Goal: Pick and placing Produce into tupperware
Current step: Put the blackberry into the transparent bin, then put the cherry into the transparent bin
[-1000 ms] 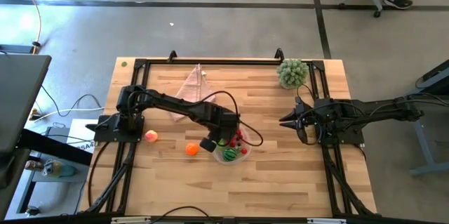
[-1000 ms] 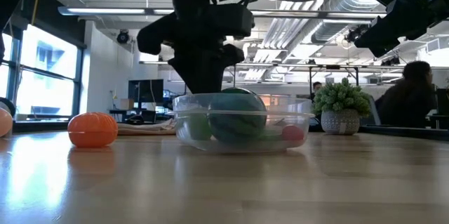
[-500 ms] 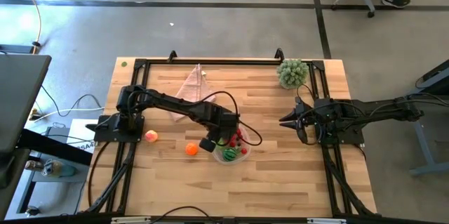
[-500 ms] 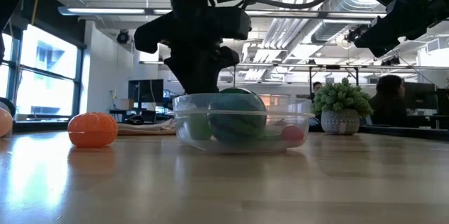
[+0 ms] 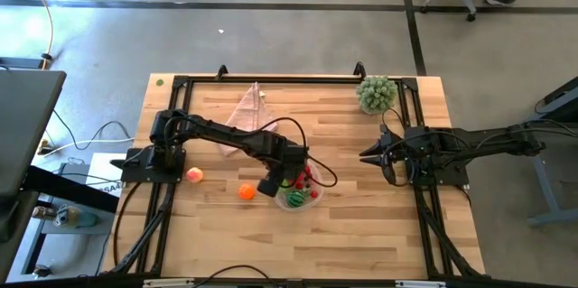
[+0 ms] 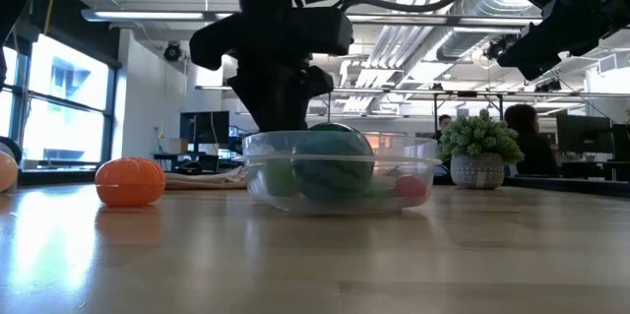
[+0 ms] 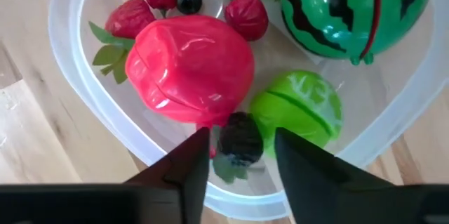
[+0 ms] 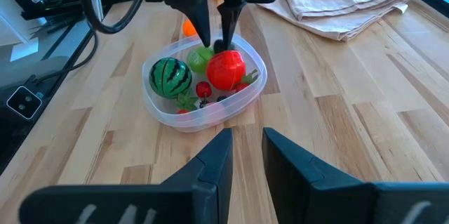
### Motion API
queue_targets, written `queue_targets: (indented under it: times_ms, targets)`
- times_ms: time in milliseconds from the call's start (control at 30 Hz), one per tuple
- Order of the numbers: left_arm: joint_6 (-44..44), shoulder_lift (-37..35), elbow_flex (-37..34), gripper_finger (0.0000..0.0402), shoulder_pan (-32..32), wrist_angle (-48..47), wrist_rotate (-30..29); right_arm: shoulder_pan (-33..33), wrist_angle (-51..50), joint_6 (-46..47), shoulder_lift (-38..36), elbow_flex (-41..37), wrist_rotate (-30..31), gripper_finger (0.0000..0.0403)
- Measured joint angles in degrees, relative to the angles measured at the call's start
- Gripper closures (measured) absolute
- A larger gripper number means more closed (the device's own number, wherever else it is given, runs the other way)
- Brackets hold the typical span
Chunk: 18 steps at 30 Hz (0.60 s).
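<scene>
Your left gripper [image 7: 238, 155] hangs inside the tub [image 7: 84, 122], jaws narrowly parted either side of a dark berry [image 7: 240, 138] that lies on the tub floor between the red apple [image 7: 193, 69] and green apple [image 7: 298, 112]; whether the fingers touch it you cannot tell. The melon [image 8: 171, 76] is in the tub too, while the orange [image 5: 247, 192] and peach [image 5: 194, 175] sit on the table. Your right gripper [image 8: 245, 155] waits well apart, jaws narrow, holding nothing.

The clear round-cornered tupperware [image 8: 203, 115] holds a striped watermelon [image 7: 354, 10], red apple [image 7: 193, 69], green apple [image 7: 298, 115], strawberries [image 7: 245, 15] and a dark berry [image 7: 240, 140], while an orange [image 5: 247, 192] and peach [image 5: 194, 175] lie at its nine o'clock.
</scene>
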Motion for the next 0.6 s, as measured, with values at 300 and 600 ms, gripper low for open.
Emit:
queue_targets:
  times_ms: [300,600]
  targets:
    - [-2.65,0.00,0.00,0.0185,0.00,0.06,0.00,0.00,0.00,0.00,0.02,0.00,0.00,0.0335]
    - [-12.00,0.00,4.60,0.0190,0.09,-8.23,-0.20,0.00,0.00,0.00,0.01,0.00,0.00,0.0335]
